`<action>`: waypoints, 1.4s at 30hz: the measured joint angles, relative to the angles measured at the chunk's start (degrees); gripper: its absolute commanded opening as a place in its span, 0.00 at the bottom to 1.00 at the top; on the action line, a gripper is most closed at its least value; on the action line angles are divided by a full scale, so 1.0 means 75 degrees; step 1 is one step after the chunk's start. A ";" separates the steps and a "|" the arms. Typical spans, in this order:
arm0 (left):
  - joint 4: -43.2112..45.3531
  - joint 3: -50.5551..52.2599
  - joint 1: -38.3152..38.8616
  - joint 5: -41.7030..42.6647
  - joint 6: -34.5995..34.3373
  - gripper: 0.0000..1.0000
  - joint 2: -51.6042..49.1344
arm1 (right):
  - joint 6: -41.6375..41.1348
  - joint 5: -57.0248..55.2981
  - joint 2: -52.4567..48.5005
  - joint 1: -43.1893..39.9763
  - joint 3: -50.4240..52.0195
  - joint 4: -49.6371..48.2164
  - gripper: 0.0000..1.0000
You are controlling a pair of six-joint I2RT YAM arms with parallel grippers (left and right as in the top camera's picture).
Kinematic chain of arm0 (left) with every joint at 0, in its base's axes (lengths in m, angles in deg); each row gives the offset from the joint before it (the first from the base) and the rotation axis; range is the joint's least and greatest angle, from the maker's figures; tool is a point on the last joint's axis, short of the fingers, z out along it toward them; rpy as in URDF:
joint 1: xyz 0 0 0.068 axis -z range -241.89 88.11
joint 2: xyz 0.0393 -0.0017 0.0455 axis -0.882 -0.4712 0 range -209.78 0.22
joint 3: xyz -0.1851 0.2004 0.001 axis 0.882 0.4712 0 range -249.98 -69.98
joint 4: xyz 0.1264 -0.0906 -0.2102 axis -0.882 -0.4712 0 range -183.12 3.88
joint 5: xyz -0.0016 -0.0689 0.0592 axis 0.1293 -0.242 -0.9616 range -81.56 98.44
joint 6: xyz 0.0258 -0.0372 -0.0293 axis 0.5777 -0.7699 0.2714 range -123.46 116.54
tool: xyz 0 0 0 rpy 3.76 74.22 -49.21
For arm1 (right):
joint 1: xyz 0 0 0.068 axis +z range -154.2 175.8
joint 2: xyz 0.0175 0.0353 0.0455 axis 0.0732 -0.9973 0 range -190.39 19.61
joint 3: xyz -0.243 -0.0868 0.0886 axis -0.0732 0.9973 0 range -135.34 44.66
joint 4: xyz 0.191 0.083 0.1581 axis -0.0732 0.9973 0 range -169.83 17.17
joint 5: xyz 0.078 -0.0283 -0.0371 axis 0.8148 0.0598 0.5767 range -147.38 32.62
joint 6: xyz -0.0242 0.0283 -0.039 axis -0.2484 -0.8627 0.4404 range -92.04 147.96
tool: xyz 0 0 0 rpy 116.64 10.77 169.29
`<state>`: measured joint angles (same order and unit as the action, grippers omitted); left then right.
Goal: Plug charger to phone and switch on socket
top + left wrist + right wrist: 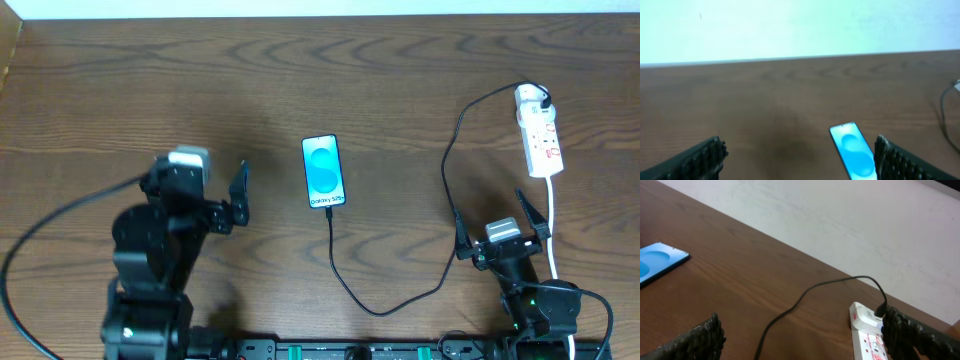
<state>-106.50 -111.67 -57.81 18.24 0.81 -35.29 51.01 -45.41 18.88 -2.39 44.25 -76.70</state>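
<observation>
The phone [323, 171] lies screen-up at the table's middle, its blue screen lit. The thin black charger cable [446, 170] runs from the phone's near end, loops along the front, then climbs to its black plug [542, 101] in the far end of the white socket strip [539, 133] at the right. My left gripper [239, 195] is open and empty, left of the phone; the phone also shows in the left wrist view [854, 151]. My right gripper [500, 217] is open and empty, just in front of the strip, which shows in the right wrist view [867, 335].
The strip's white cord [553, 215] runs toward the front edge past my right arm. A white wall [790, 27] borders the far edge of the brown wooden table [200, 90].
</observation>
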 measured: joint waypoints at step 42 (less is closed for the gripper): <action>0.2468 0.5391 -0.0431 -0.0787 0.0898 0.96 0.4657 | -0.0003 0.0000 0.0000 -0.0003 0.0000 0.0000 0.99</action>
<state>-87.98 -71.23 -61.05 12.34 7.55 -0.36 50.99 -45.41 18.88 -2.42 44.25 -76.70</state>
